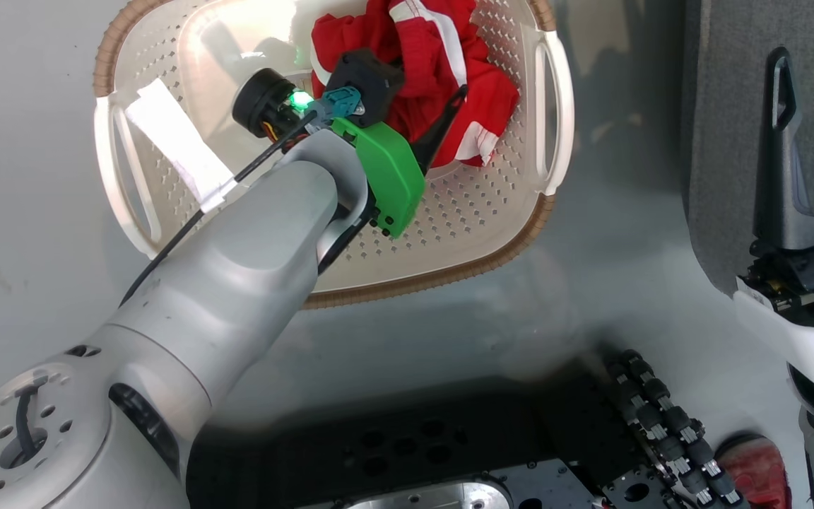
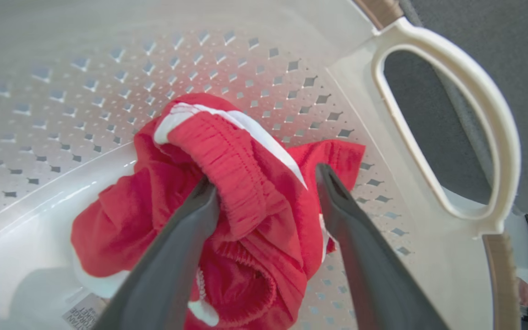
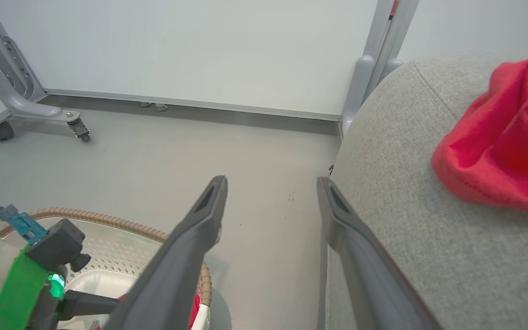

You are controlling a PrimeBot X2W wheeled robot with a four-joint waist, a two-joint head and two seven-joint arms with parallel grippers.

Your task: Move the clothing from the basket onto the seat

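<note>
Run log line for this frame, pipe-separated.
left tool: open, astride red striped garment in basket | right tool: open, empty, at seat edge | other red garment: on seat | grasp: not yet closed

Smooth grey floor (image 3: 154,160), evenly lit. White wall panel (image 3: 190,50) along far edge. Grey metal leg (image 3: 30,109) on caster (image 3: 81,131) at far left corner; grey post (image 3: 360,87) right.

Bright, diffuse lighting throughout. Soft shadows are cast on the floor (image 1: 612,233) beside the basket (image 1: 449,274). In the left wrist view, glare is seen on the basket wall, far perforations are blurred, and the handle (image 2: 504,137) is bowed by wide-angle distortion.
</note>
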